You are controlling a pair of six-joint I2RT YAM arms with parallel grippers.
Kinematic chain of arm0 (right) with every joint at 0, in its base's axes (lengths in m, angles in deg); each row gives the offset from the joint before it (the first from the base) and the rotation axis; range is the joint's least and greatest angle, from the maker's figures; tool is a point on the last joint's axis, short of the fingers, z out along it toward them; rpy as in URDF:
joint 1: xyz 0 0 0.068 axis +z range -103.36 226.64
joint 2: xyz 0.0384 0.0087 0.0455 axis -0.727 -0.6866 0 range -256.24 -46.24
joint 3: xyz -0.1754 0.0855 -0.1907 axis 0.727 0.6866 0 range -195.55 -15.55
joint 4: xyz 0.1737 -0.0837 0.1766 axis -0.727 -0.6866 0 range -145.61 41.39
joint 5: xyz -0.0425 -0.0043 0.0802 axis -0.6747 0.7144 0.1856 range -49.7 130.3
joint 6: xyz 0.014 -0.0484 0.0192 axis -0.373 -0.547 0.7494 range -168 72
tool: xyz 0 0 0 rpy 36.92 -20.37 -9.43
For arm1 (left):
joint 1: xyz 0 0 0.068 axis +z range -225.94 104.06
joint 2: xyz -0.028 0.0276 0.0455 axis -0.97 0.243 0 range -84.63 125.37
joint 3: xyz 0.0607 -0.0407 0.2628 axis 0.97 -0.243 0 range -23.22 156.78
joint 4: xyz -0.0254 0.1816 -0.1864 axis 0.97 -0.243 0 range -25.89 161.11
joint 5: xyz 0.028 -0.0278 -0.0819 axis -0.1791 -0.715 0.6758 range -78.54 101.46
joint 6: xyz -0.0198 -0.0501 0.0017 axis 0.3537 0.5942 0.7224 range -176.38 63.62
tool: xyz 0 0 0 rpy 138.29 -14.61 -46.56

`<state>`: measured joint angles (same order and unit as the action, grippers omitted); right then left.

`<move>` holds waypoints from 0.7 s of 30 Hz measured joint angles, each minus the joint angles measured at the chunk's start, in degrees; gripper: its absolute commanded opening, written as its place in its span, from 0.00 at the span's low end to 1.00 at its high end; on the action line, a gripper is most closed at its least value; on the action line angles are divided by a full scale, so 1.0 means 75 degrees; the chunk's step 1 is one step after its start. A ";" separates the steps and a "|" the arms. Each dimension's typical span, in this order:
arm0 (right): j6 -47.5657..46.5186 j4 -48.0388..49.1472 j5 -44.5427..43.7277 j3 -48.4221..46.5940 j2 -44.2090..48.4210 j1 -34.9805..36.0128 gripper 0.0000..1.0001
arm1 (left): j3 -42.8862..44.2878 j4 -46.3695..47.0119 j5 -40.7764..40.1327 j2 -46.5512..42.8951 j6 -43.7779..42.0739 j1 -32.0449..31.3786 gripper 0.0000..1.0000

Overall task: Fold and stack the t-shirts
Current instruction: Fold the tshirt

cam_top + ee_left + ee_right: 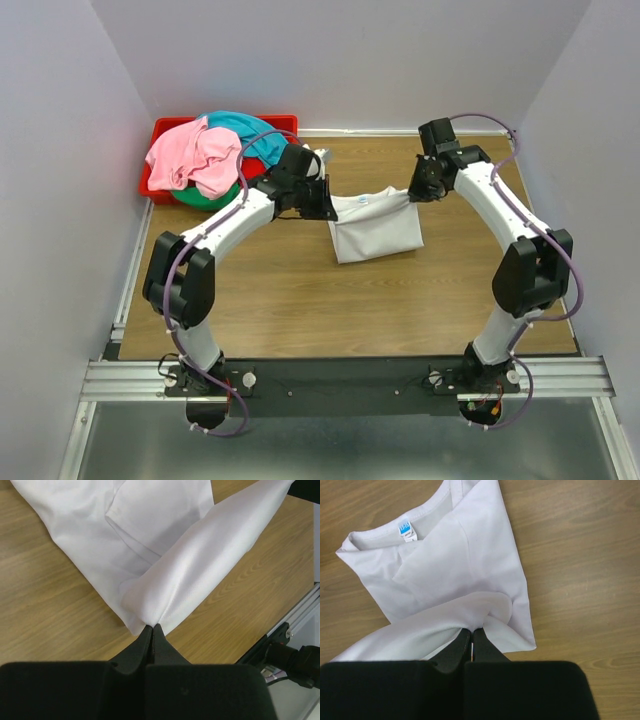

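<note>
A white t-shirt (375, 225) lies partly folded on the wooden table, its hem lifted and stretched between both grippers. My left gripper (327, 203) is shut on the shirt's left corner (150, 615). My right gripper (418, 187) is shut on its right corner (485, 615). The blue neck label (406, 530) shows in the right wrist view. A pink t-shirt (190, 158), a teal one (245, 130), a green one (205, 200) and a bit of red cloth (254, 168) are heaped in the red bin (165, 130) at the far left.
The red plastic bin sits in the back left corner against the wall. Grey walls close in the table on three sides. A metal rail (340, 378) runs along the near edge, also seen in the left wrist view (300, 615).
</note>
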<state>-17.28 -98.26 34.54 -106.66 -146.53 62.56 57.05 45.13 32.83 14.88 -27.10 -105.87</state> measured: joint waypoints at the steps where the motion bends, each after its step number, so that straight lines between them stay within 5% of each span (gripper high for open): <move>1: -0.0038 0.0047 -0.0029 -0.0090 -0.0114 0.0000 0.02 | 0.0085 0.0023 0.0023 0.0099 -0.0026 0.0032 0.00; 21: -0.0385 0.0277 -0.0207 -0.1568 -0.2133 -0.0009 0.02 | 0.1035 0.0175 0.0402 0.1649 -0.0399 0.0662 0.00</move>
<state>-20.17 -96.19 32.99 -118.42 -162.53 62.49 64.81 46.44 35.84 27.25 -30.10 -100.91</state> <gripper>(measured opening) 0.022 0.007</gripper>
